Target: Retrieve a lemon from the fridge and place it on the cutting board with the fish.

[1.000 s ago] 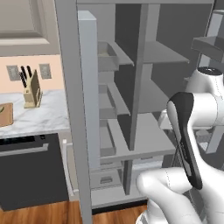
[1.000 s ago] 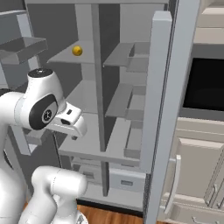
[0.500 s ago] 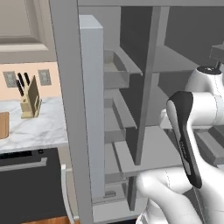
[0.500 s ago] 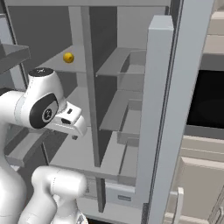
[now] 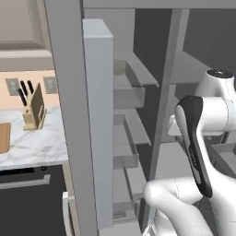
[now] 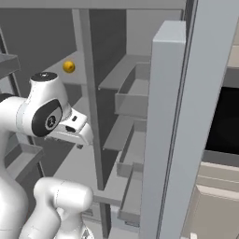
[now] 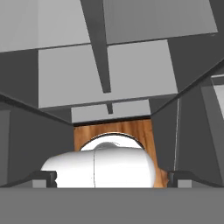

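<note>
The fridge (image 5: 97, 115) stands open, its grey shelves and door bins facing me. A small yellow lemon (image 6: 69, 66) rests on an upper shelf in the fridge's left compartment, above and slightly behind my folded arm. My gripper (image 7: 113, 177) is open, its fingertips (image 7: 44, 177) spread wide with nothing between them, pointing down toward the wooden floor in front of the lower shelves. The hand (image 6: 73, 132) hangs well below the lemon. A sliver of the light-brown cutting board (image 5: 2, 137) shows on the counter at the far left. The fish is out of view.
A wooden knife block (image 5: 33, 112) with black handles stands on the marble counter (image 5: 32, 147). The open fridge door (image 6: 170, 126) with bins (image 6: 133, 100) rises close on the right. A vertical divider (image 6: 91, 107) splits the fridge interior. A dark oven (image 6: 224, 121) sits beyond the door.
The whole scene has shifted and grown in both base views: the base has driven closer to the fridge. The arm keeps its folded pose and the gripper stays open.
</note>
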